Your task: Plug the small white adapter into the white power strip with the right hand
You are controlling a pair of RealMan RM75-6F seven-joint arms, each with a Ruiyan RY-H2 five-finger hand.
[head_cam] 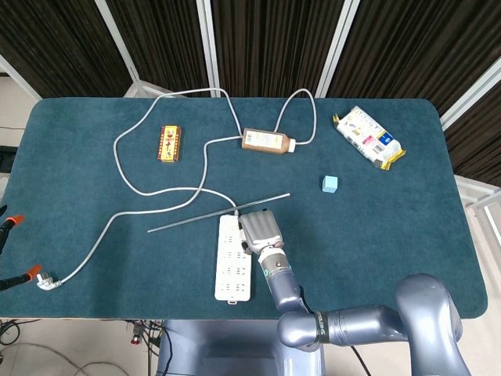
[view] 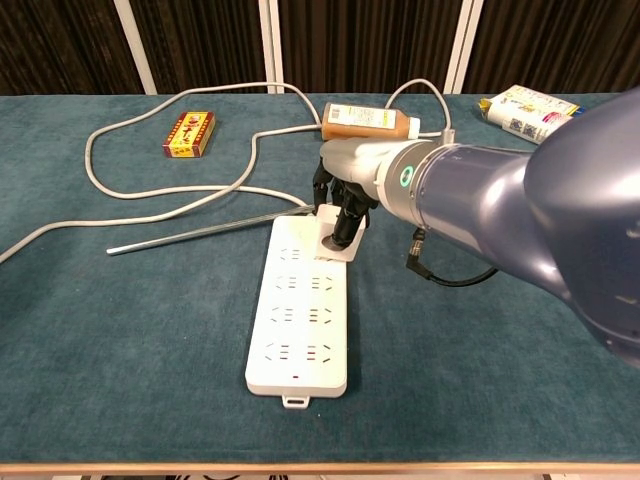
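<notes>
A table (head_cam: 94, 258) covered in dark teal cloth carries everything here. The right arm (view: 520, 210) reaches in from the near right edge and bends left across the surface, its grey shell filling much of the chest view. A long white cable (head_cam: 156, 188) loops over the far half of the table and ends in a plug (head_cam: 47, 280) near the left front corner. The white power strip (view: 300, 315) lies lengthwise near the front edge, its sockets facing up. A thin metal rod (head_cam: 196, 215) lies slanted just beyond the strip's far end. At that far end the right hand (view: 345, 205) hangs fingers-down over the strip's far right corner, its dark fingers (view: 343, 228) closed around a small white piece that seems to be the small white adapter (view: 334, 247), resting against the strip's top socket area; whether its prongs are seated cannot be told. Farther back sit a white snack bag (head_cam: 369, 138) at the right, a brown bottle (head_cam: 266, 141) lying on its side in the middle, and a red and yellow box (head_cam: 170, 143) to the left. A small light blue cube (head_cam: 329, 184) sits alone right of the rod. The left hand shows only at the left edge of the head view.
</notes>
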